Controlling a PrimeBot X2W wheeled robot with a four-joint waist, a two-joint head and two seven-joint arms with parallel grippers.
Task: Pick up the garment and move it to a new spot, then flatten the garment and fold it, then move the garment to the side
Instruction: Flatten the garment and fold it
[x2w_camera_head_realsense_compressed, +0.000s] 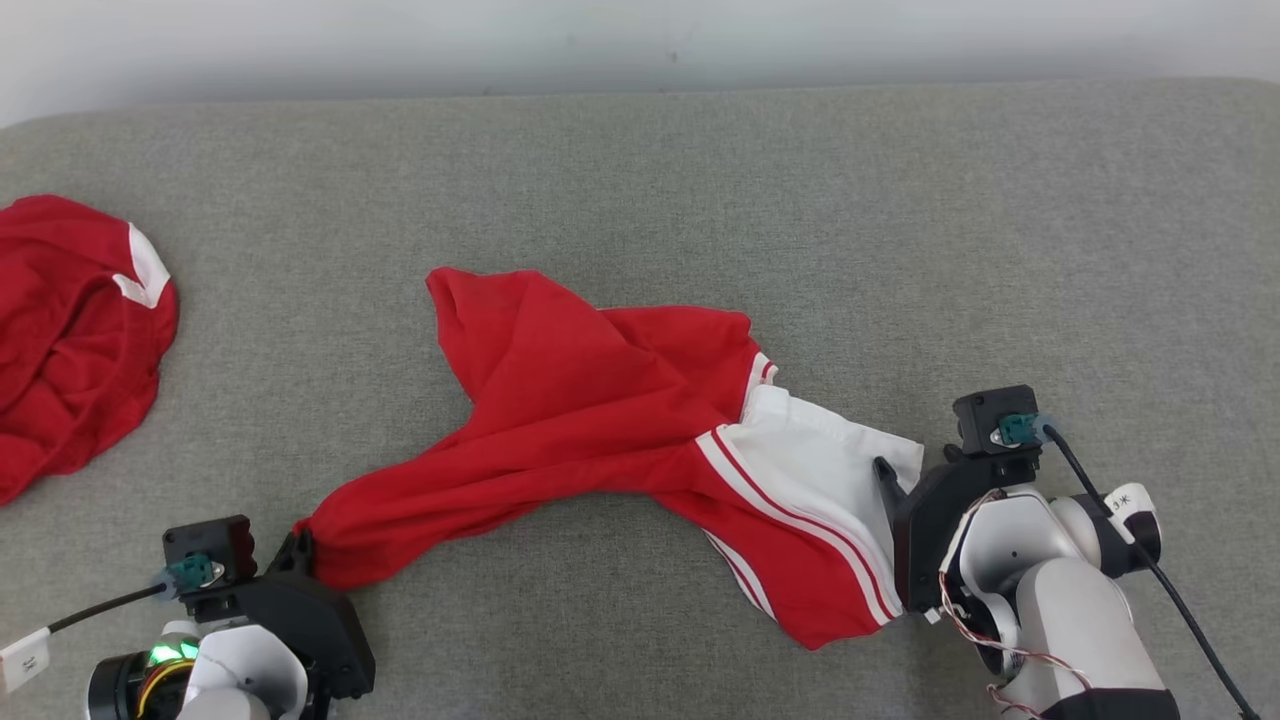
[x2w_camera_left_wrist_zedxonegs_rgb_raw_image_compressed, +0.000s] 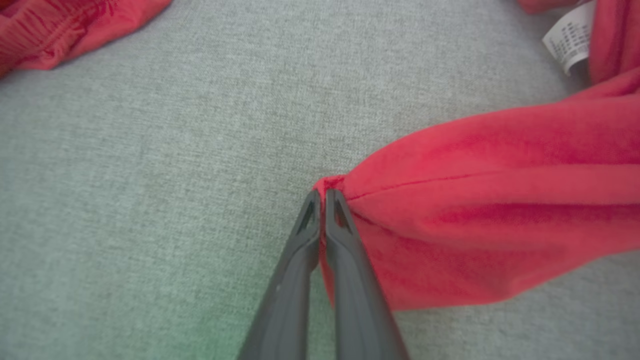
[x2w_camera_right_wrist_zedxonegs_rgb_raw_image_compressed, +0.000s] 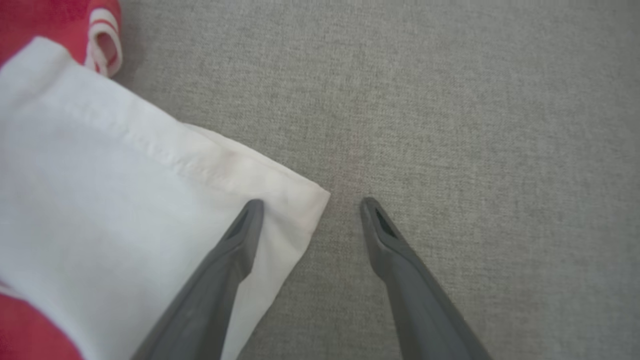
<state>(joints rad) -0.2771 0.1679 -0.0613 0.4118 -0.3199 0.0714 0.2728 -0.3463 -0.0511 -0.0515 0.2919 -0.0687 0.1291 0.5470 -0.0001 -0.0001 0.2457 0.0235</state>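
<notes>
The garment (x2w_camera_head_realsense_compressed: 600, 420) is red with a white panel and red-and-white stripes, lying crumpled and stretched across the middle of the grey surface. My left gripper (x2w_camera_head_realsense_compressed: 298, 545) is at its lower left end, shut on a bunched red corner; the left wrist view shows the fingers (x2w_camera_left_wrist_zedxonegs_rgb_raw_image_compressed: 322, 196) pinched together on that red cloth (x2w_camera_left_wrist_zedxonegs_rgb_raw_image_compressed: 500, 200). My right gripper (x2w_camera_head_realsense_compressed: 897, 488) is at the white hem on the right and is open. In the right wrist view it (x2w_camera_right_wrist_zedxonegs_rgb_raw_image_compressed: 312, 204) straddles the white corner (x2w_camera_right_wrist_zedxonegs_rgb_raw_image_compressed: 125, 200), with one finger over the cloth and the other over bare surface.
A second red garment (x2w_camera_head_realsense_compressed: 70, 330) with a white patch lies heaped at the far left, and its edge (x2w_camera_left_wrist_zedxonegs_rgb_raw_image_compressed: 60, 30) also appears in the left wrist view. A white care label (x2w_camera_left_wrist_zedxonegs_rgb_raw_image_compressed: 570, 42) sticks out of the cloth. The grey padded surface (x2w_camera_head_realsense_compressed: 900, 220) ends at a pale wall behind.
</notes>
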